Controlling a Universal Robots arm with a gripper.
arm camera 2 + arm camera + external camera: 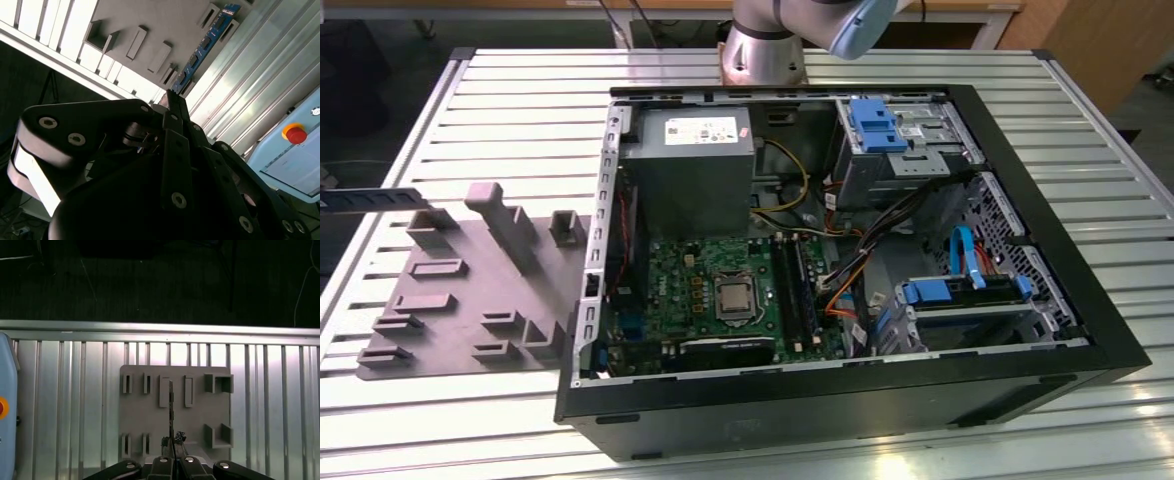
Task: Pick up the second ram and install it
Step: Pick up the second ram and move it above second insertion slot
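tool (174, 99): the bottom edge cuts its body in both wrist views.
second ram (374, 198): the exterior view's left edge cuts it; the held end is hidden between the fingers (176, 130); in the first wrist view it stands edge-on, so its face is hidden.
arm (774, 45): cut by the exterior view's top edge.
holder tray (150, 20): cut by the top edge in the second wrist view.

Robotics lab: slatted aluminium bench (520, 100), opened computer tower (854, 400), emergency-stop button (294, 134).

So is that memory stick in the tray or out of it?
Out. The ram is clamped in the jaws, hanging above the tray, not in a slot.
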